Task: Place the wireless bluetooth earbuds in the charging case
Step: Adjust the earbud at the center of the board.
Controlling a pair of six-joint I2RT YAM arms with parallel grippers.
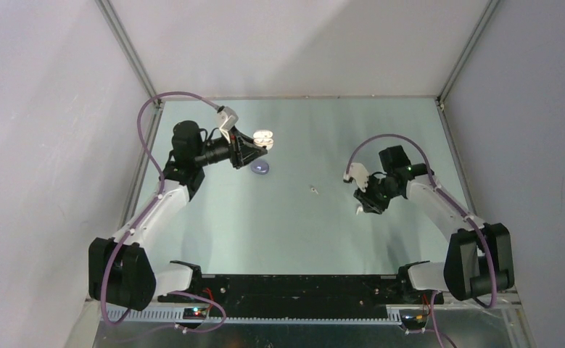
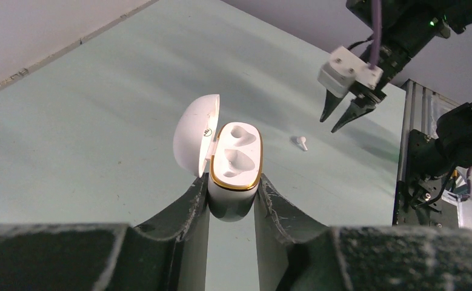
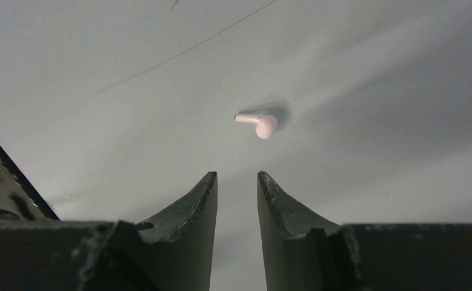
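While the left gripper (image 2: pixel 232 180) clamps the open charging case (image 2: pixel 232 203), seemingly to present its empty sockets (image 2: pixel 236 162), the right gripper (image 3: pixel 237 176) hangs part-open, holding nothing, just short of an earbud (image 3: pixel 260 122) on the table (image 3: pixel 112 133).

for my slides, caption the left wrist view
Left tool holds the open, empty charging case; an earbud lies on the table beyond, near the right tool.

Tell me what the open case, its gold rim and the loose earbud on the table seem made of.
Case: likely glossy white moulded plastic, going by bright highlights on its lid.
Rim: gold-coloured band, metal or metallic coating, cannot tell which.
Earbud: smooth pale pinkish plastic, by its soft sheen.
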